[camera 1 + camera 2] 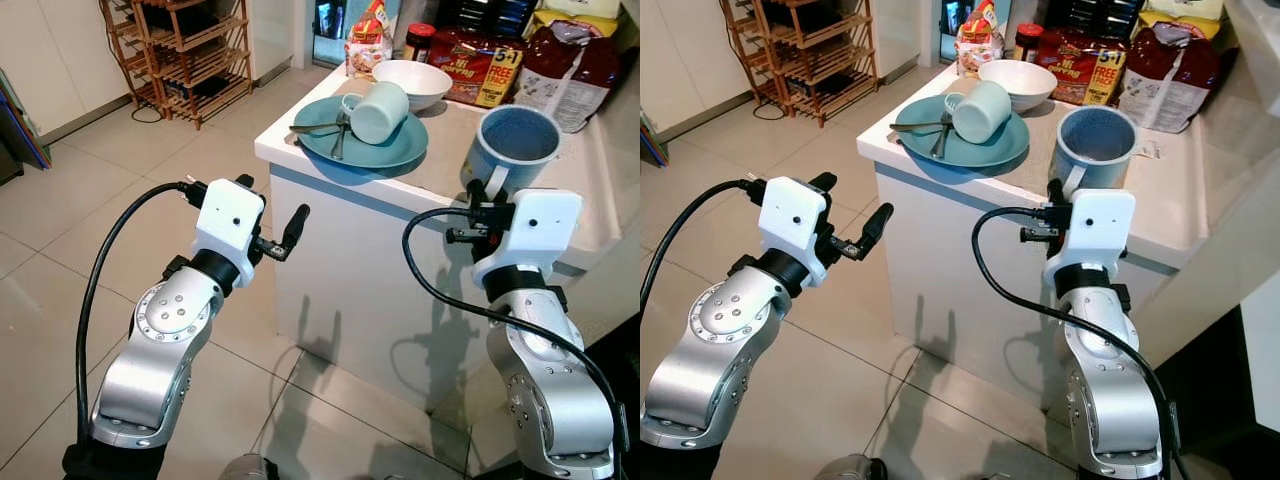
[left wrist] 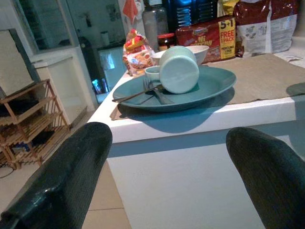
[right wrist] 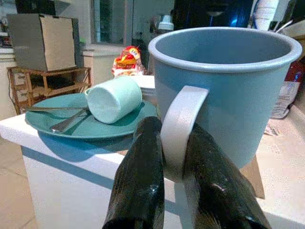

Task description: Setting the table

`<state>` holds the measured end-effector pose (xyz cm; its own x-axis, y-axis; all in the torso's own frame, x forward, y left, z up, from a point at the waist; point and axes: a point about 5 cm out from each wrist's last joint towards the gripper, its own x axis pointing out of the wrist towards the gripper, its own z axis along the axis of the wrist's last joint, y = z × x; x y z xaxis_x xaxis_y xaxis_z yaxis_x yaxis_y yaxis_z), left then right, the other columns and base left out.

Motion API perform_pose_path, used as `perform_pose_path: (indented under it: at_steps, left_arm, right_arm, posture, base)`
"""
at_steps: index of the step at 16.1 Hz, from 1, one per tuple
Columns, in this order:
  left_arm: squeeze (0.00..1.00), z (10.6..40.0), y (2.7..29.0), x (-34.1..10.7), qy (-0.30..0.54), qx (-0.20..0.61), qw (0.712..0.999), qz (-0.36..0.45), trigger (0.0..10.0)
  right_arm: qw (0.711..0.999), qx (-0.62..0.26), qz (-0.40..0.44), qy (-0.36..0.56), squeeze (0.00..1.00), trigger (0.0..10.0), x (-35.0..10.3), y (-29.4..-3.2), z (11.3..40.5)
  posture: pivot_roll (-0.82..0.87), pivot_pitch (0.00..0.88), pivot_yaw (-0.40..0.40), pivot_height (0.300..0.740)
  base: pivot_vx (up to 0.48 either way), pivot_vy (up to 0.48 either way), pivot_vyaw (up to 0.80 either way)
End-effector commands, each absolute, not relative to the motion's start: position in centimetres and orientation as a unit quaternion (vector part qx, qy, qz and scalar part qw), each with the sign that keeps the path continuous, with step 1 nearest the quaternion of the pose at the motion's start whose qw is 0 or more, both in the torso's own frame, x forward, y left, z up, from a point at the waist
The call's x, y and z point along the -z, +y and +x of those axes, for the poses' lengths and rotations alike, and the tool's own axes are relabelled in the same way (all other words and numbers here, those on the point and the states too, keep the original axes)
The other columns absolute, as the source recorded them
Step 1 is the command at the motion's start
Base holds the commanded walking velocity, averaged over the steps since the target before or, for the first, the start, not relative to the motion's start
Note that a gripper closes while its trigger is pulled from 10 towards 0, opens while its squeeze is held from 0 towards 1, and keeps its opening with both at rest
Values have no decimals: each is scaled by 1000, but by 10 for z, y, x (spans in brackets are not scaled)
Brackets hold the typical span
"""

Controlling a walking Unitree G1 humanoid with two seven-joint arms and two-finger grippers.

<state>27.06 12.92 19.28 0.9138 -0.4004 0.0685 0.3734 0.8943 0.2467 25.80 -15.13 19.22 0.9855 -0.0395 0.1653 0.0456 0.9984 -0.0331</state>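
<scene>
Held upright in the air near the front edge of the white surface (image 1: 300,140), a big blue mug (image 1: 517,146) is having its pale handle pinched between the two black fingers (image 3: 140,176) of the right end effector (image 3: 174,191), which is closed on that handle from the robot's side. The right arm is reaching up from below, its white wrist block sitting above the level of the surface edge with a black cable looping off to the side.

To the left of the mug, a teal plate (image 1: 362,150) is resting on a brown mat (image 2: 267,76) at the corner of the surface. A pale green cup (image 1: 378,111) is lying on its side on the plate, and a fork (image 1: 338,140) and another piece of cutlery are lying beside it, one handle poking past the plate's rim. Behind the plate a white bowl (image 1: 412,82) is sitting, and farther back food packets (image 1: 480,65) and a jar (image 1: 420,40) are crowding the rear of the surface, well apart from the mug.

The left end effector (image 1: 285,235) is hovering open in free air off the corner of the surface, above the level of the plate, its fingers spread wide and holding nothing. In the left wrist view those fingers (image 2: 62,186) are framing the corner and the plate beyond. The left arm is bending up from the lower left with the elbow low. A wooden rack (image 1: 185,50) is standing on the tiled floor (image 1: 60,250) across the room.
</scene>
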Motion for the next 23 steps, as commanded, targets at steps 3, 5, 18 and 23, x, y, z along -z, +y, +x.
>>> perform_pose_path:
  at_steps: [3, 5, 18, 23]
  left_arm:
    - [0, 272, 131, -191, -54, 191, 973, 114, 10000]
    - [0, 274, 135, -185, -45, 170, 981, 88, 10000]
    - [0, 277, 137, -184, -56, 160, 980, 106, 10000]
    - [0, 278, 137, -185, -58, 163, 979, 104, 10000]
  right_arm:
    - [997, 18, -21, -69, 0, 10000, -187, -153, 258]
    - [999, 22, -31, -36, 0, 10000, -169, -158, 257]
    - [997, -4, -42, -66, 0, 10000, -175, -150, 255]
    - [994, -52, -44, -80, 0, 10000, -176, -139, 251]
  posture:
    - [125, 46, -49, 740]
    - [127, 45, -50, 740]
    - [121, 54, -41, 740]
    - [120, 54, -38, 740]
  base:
    - [0, 0, 0]
    - [0, 0, 0]
    - [0, -318, -369]
    - [0, -480, 0]
